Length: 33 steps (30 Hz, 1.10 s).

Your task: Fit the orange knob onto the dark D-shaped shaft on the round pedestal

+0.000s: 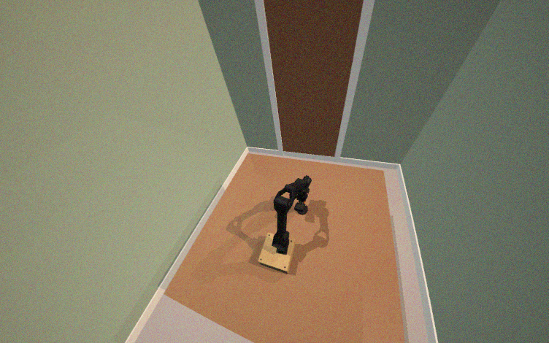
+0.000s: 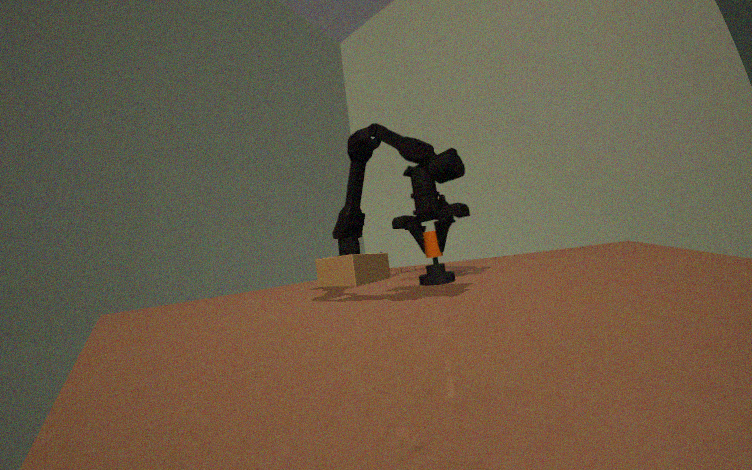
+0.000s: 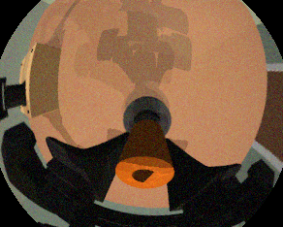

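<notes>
While the hand grips the knob, pedestal below, seemingly well inside table edges

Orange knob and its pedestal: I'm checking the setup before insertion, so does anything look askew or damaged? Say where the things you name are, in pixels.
Nothing looks damaged. The orange knob [image 2: 432,244] [image 3: 144,164], clamped in the gripper [image 2: 432,252] [image 3: 147,139], appears to lean slightly above the round pedestal [image 2: 436,276] [image 3: 131,116] in the exterior view, though camera tilt may explain that.

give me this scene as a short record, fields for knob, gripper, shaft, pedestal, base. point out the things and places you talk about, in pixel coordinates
knob: orange [image 2: 432,244] [image 3: 144,165], above the pedestal, not seated
gripper: closed on the knob [image 2: 432,245] [image 3: 144,160]
shaft: dark [image 2: 435,260], short stretch visible below the knob; flat side not visible
pedestal: round, dark [image 1: 301,208] [image 2: 436,277] [image 3: 146,107], upright on the orange-brown surface
base: pale wooden block [image 1: 274,260] [image 2: 335,272] [image 3: 45,80] under the arm
</notes>
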Each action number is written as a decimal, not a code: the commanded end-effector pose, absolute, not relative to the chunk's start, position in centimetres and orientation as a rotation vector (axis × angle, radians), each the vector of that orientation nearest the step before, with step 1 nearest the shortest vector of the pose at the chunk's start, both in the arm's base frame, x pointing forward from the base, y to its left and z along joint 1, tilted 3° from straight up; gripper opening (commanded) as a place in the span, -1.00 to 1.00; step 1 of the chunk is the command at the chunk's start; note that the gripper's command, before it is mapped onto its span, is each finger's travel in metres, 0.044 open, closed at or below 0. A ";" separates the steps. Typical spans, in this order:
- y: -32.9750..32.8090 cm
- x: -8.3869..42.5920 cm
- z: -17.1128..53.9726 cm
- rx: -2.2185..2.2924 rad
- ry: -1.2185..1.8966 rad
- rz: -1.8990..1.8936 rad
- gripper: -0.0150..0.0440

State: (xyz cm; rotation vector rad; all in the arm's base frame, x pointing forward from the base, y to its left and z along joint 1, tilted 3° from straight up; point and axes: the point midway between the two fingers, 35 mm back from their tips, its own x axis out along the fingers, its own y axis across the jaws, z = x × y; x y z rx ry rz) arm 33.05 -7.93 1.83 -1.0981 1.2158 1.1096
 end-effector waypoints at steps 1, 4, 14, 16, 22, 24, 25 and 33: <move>-7.9 33.1 1.7 -1.103 1.213 1.115 -0.49; -7.9 33.0 1.7 -1.103 1.213 1.115 -0.49; -7.9 33.0 1.6 -1.103 1.213 1.115 -0.49; -7.9 32.9 1.6 -1.103 1.213 1.115 -0.49; -7.9 32.9 1.6 -1.103 1.213 1.115 -0.49; -7.9 32.9 1.7 -1.103 1.213 1.115 -0.49; -7.9 32.9 1.8 -1.103 1.213 1.115 -0.49; -7.9 33.0 2.1 -1.168 1.174 1.176 -0.49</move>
